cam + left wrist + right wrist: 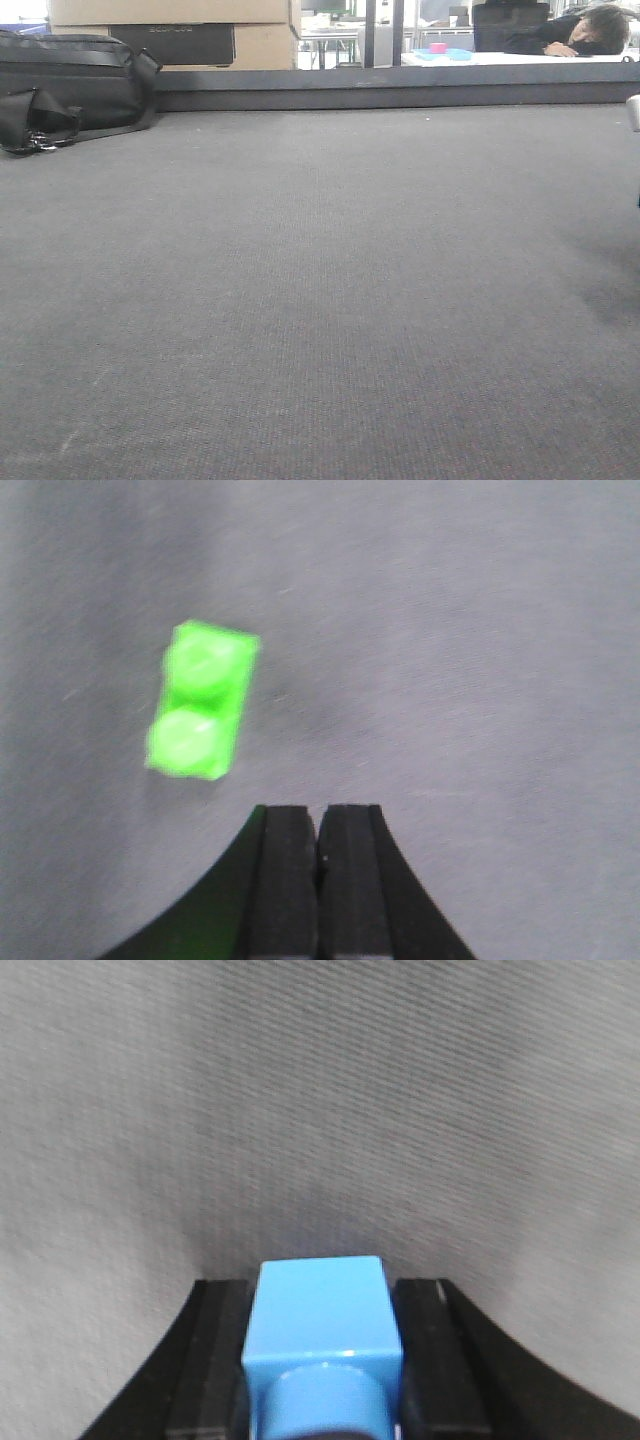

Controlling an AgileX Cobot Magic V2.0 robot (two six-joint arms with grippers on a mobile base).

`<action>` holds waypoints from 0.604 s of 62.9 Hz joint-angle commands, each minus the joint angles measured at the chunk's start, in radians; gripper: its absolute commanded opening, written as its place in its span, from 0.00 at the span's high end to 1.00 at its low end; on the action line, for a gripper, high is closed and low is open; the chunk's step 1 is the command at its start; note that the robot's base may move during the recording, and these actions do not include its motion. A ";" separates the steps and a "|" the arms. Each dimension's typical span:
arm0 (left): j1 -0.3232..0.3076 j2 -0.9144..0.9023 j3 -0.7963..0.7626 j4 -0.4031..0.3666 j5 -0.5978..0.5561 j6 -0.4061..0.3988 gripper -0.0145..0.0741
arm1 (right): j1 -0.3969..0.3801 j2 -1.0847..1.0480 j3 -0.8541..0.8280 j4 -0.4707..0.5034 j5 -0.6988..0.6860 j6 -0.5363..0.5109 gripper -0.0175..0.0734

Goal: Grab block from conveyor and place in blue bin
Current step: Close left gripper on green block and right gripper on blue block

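A blue block [320, 1322] with a round stud sits clamped between the black fingers of my right gripper [322, 1286], which is shut on it above the grey woven conveyor [320, 1110]. In the left wrist view a bright green two-stud block [200, 700] lies on the conveyor [480, 630], ahead of my left gripper [320, 811] and to its left. That gripper is shut with nothing in it and does not touch the green block. The front view shows the wide belt [320, 300] and its dark rail [400, 95], but neither block. The blue bin is out of view.
A black bag [70, 85] lies on the belt's far left corner, with cardboard boxes [180, 30] behind it. Beyond the rail a person [585, 32] leans on a white table that carries a flat light-blue item [445, 53]. A pale part [634, 112] pokes in at the right edge.
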 commanded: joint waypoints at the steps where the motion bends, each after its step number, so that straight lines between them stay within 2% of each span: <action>1: 0.062 0.000 -0.013 -0.074 0.034 0.134 0.96 | 0.004 -0.054 -0.009 -0.016 0.018 0.004 0.99; 6: 0.110 0.000 -0.016 -0.100 0.045 0.230 0.96 | 0.004 -0.110 -0.010 -0.016 0.017 0.004 0.99; 14: 0.124 0.002 -0.016 -0.036 0.005 0.246 0.96 | 0.004 -0.209 -0.010 -0.016 0.001 0.004 0.99; 22: 0.124 0.013 -0.016 0.037 -0.024 0.299 0.96 | 0.004 -0.274 -0.010 -0.016 -0.009 0.004 0.99; 26: 0.124 0.033 -0.016 0.039 -0.026 0.326 0.94 | 0.004 -0.293 -0.010 -0.016 -0.020 0.004 0.99; 30: 0.124 0.055 -0.016 0.015 -0.031 0.342 0.88 | 0.004 -0.299 -0.010 -0.016 -0.027 0.004 0.99; 38: 0.122 0.126 -0.012 -0.014 -0.057 0.370 0.59 | 0.004 -0.299 -0.010 0.012 -0.032 0.004 0.99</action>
